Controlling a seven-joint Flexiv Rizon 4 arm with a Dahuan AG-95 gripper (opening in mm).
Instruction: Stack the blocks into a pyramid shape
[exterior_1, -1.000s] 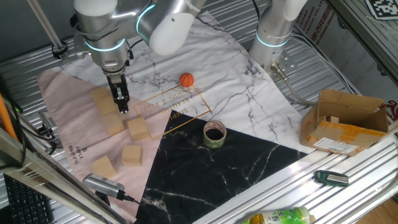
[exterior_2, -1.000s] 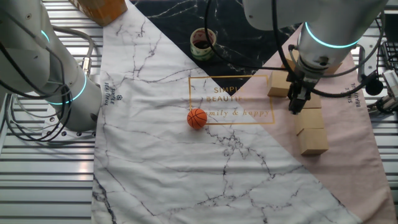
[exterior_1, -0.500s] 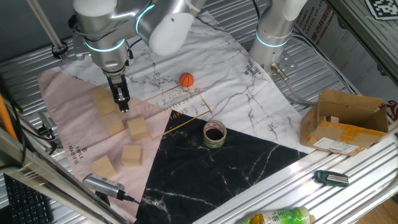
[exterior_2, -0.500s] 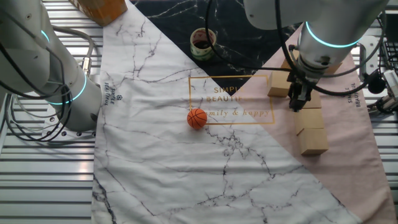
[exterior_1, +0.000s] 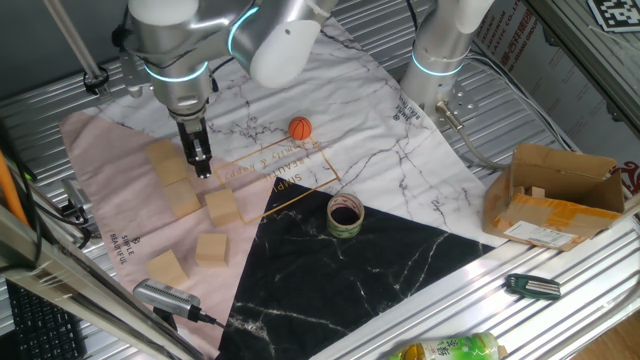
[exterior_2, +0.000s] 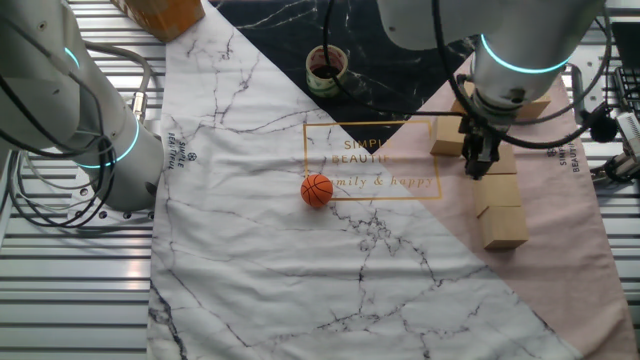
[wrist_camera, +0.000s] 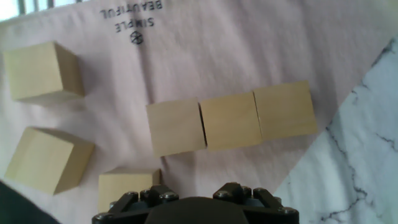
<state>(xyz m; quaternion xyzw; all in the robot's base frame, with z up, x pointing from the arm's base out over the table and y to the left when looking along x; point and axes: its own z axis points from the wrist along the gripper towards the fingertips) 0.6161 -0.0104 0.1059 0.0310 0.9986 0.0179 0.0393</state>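
Your gripper (exterior_1: 201, 166), jaws partly open and empty, hangs over the blocks (wrist_camera: 231, 118), orange ball (exterior_1: 300, 128) and tape roll (exterior_1: 345, 215) lying well right.

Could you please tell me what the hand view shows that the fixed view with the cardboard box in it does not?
Only the hand view shows the row of three blocks up close from above. Only that fixed view shows the cardboard box, the tape roll, the orange ball and the tool above the blocks. Both show the loose blocks on the pink cloth.

Three tan blocks (wrist_camera: 231, 119) touch in a row; three lie loose.
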